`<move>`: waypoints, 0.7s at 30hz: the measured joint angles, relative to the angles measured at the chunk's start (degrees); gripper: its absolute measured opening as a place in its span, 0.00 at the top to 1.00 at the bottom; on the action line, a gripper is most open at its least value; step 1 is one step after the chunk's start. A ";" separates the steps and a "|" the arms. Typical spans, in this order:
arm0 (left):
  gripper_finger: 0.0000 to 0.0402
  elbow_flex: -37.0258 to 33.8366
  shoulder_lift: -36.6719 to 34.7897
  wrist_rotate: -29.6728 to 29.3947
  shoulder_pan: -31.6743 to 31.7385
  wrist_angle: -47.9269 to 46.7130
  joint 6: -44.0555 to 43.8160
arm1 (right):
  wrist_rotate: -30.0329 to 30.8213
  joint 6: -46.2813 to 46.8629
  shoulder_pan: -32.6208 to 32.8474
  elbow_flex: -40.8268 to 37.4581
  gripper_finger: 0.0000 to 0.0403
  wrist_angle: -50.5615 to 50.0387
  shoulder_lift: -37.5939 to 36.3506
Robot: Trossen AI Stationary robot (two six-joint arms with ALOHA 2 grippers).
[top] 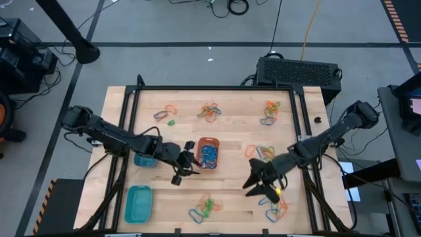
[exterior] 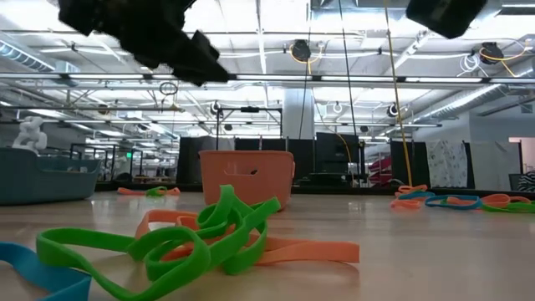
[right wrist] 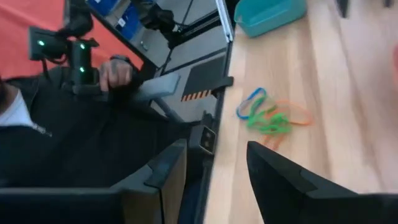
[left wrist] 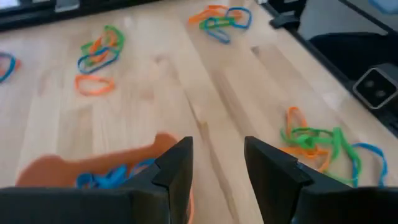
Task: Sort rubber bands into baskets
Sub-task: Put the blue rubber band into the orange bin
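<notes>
Green rubber bands (exterior: 180,242), flat glossy loops, tangle before the orange plastic basket (exterior: 247,174); left tool (left wrist: 217,163) and right tool (right wrist: 214,168) gape, empty.

Four cams, one worktop (top: 230,197)

Overhead looks straight down on everything; the low one sits at surface height, hugging nearby bands, facing the room. Wrist cams peer past their own jaws. Overhead and low share the orange basket (top: 208,152) (exterior: 247,175).

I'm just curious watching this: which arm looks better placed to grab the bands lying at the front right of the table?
Probably the right: its open gripper hovers beside that cluster of rubber bands, while the left gripper sits by the orange basket.
</notes>
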 joint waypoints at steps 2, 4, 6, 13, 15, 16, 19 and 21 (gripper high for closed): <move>0.62 -1.31 0.45 -1.20 -0.56 4.12 -1.00 | 0.83 1.51 2.79 0.10 0.60 -0.55 1.78; 0.62 -1.58 0.73 -1.98 -1.01 7.87 -2.02 | 0.77 3.62 4.97 0.14 0.60 -0.59 4.14; 0.62 -1.64 1.63 -2.07 -1.66 12.65 -2.17 | 0.81 5.33 7.30 0.14 0.60 -2.31 6.70; 0.62 -1.15 5.55 -1.73 -3.68 24.18 -1.70 | 0.81 13.47 12.10 0.14 0.60 -10.22 16.48; 0.62 -0.57 5.55 -1.74 -3.62 24.76 -0.72 | 0.90 13.44 12.66 0.12 0.60 -13.45 18.75; 0.62 -0.25 5.52 -1.75 -3.39 25.33 -0.44 | 1.13 13.34 12.67 0.12 0.60 -14.56 19.73; 0.62 -0.20 5.48 -1.75 -3.14 26.32 -0.25 | 2.06 12.90 12.67 0.10 0.60 -16.10 21.93; 0.62 -0.21 5.53 -1.75 -3.14 26.15 -0.29 | 2.06 11.65 12.65 0.10 0.60 -16.23 22.81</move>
